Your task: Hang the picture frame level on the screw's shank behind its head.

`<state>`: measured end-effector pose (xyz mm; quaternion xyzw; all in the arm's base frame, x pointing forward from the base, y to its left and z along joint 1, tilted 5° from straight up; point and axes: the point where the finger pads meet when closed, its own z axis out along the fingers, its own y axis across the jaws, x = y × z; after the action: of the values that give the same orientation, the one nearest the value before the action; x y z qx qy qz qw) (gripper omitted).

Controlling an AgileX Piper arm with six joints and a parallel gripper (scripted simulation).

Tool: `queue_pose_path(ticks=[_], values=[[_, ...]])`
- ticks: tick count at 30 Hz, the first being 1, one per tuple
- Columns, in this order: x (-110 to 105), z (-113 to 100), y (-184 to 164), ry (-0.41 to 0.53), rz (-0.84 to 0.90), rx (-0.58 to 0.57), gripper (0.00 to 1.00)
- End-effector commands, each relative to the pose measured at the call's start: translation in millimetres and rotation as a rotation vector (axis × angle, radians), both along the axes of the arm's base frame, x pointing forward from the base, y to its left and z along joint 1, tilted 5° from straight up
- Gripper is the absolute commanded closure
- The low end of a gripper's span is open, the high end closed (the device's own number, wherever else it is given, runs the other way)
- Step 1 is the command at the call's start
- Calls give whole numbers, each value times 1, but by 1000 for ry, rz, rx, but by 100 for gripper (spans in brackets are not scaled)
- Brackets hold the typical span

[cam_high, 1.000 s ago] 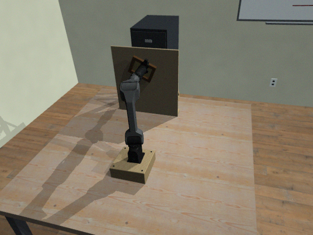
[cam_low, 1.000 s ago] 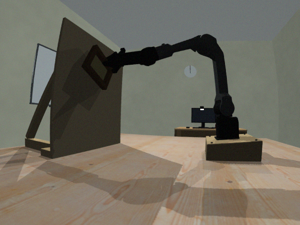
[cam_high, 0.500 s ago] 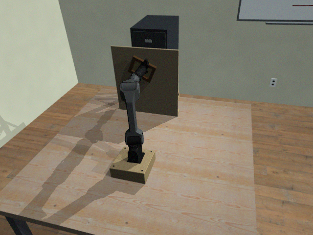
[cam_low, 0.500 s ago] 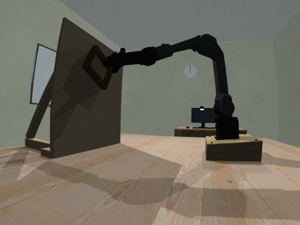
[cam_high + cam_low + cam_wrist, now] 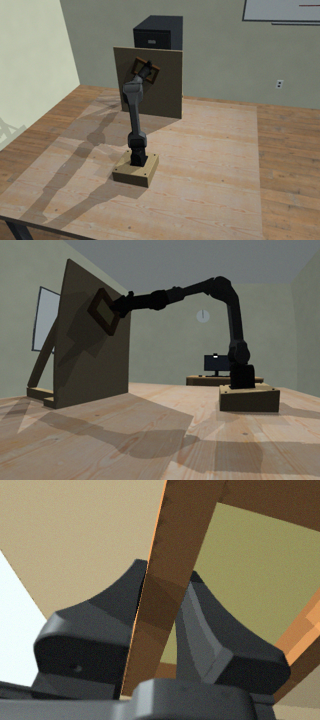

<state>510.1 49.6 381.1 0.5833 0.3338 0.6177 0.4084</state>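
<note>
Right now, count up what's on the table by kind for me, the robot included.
Picture frame, gripped in the hand: 1
Upright board: 1
Robot arm: 1
Wooden base block: 1
Total: 4

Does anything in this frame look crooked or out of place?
Yes. The picture frame sits tilted against the upright board, corners pointing up and down rather than level. The claw is clamped on one of its rails, so it is not hanging by itself. The screw cannot be seen.

Olive walls (image 5: 219,51), dark filing cabinet (image 5: 157,32), whiteboard (image 5: 281,10), perhaps a wall clock (image 5: 202,316).
</note>
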Motion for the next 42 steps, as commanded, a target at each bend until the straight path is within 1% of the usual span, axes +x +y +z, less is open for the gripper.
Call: queue_pose_path(ticks=[1,29,42], values=[[-1,6,-2,-14,-5,3,100],[-1,7,-2,-13,-7,-8,100],[-1,9,-1,-11,-10,-32,100]])
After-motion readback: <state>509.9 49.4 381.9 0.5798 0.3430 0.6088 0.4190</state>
